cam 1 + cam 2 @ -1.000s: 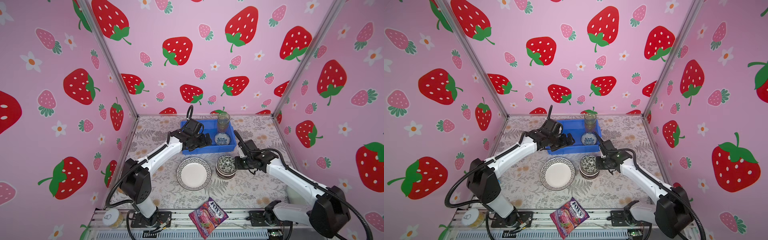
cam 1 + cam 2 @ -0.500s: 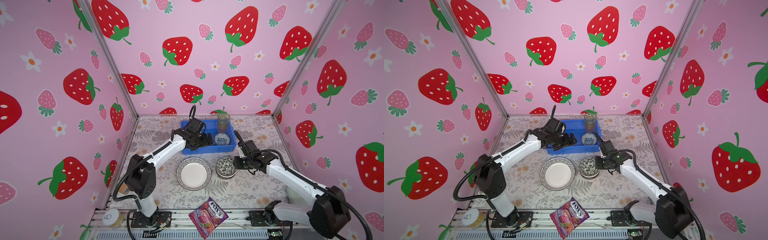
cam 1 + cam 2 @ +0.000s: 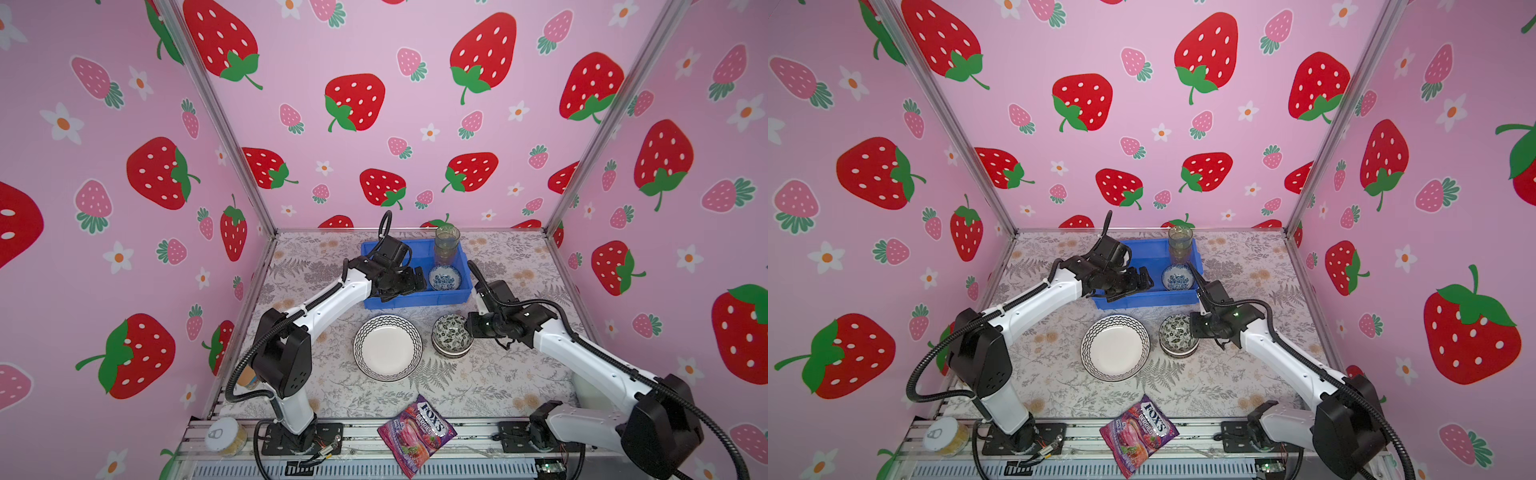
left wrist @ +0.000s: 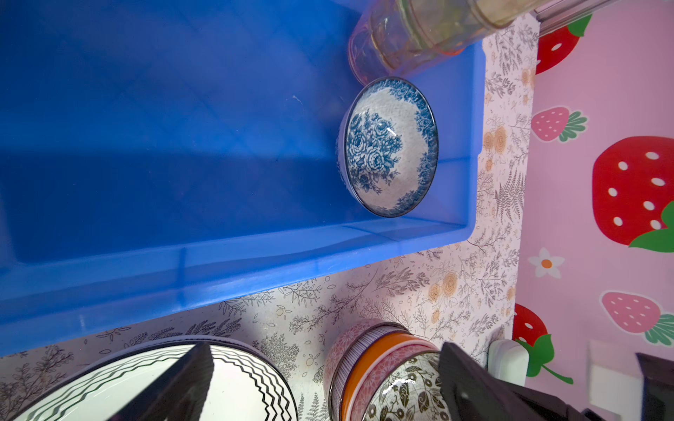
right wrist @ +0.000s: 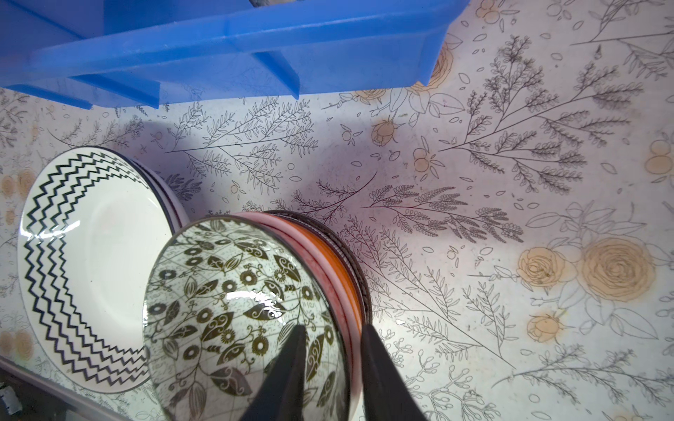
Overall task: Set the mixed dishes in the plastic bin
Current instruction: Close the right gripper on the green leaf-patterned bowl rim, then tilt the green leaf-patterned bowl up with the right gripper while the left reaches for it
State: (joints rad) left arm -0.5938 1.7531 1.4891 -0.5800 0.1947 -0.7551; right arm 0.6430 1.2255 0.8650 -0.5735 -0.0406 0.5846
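The task is judged partly done: a stack of tinted clear glasses [image 3: 446,245] and a small blue-flowered white bowl [image 3: 444,277] are seen inside the bright blue rectangular plastic bin [image 3: 415,300] near the middle of the surface's back edge. A zigzag-rimmed white plate [image 3: 387,347] and a stack of small patterned bowls [image 3: 452,334] are yet to be moved from just in front of it. The left pincer [image 3: 405,286] is held wide open and empty over the bin's front wall, while the right pincer [image 5: 332,328] is set astride the bowl stack's rim with jaws narrowly parted; whether the rim is pinched cannot be told.
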